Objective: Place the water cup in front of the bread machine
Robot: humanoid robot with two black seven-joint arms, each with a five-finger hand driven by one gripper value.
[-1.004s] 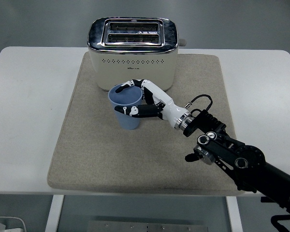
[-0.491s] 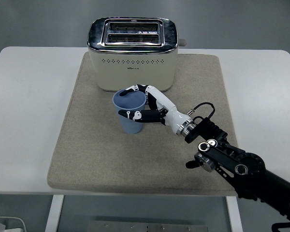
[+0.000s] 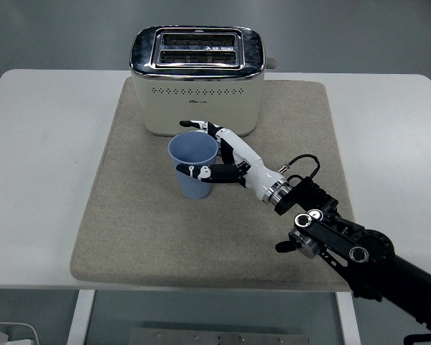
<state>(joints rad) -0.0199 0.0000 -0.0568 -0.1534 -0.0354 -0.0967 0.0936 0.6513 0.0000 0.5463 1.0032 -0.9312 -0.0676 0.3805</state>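
Blue water cup (image 3: 194, 168) stands upright on the beige mat (image 3: 129, 215), just in front of the bread machine (image 3: 197, 79), at roughly 6 o'clock from it and about on its centre line. Cup is empty as far as visible, rim facing up.

Right hand (image 3: 226, 154) comes in from 4 o'clock, black arm (image 3: 359, 251) crossing the mat's lower right. Hand sits at the cup's 3 o'clock side. Fingers are spread: upper finger (image 3: 197, 125) arcs past the rim at the cup's 12 o'clock, looks lifted clear of the rim; thumb (image 3: 201, 172) lies against or just beside the cup wall on the 6 o'clock side. Can't tell for sure if the thumb touches. Not clamped on the cup; reads as a loose, apart grip.

Bread machine is at the mat's 12 o'clock edge, two slots on top, chrome lid, cream body. Mat lies centred on the white desk (image 3: 43, 158).
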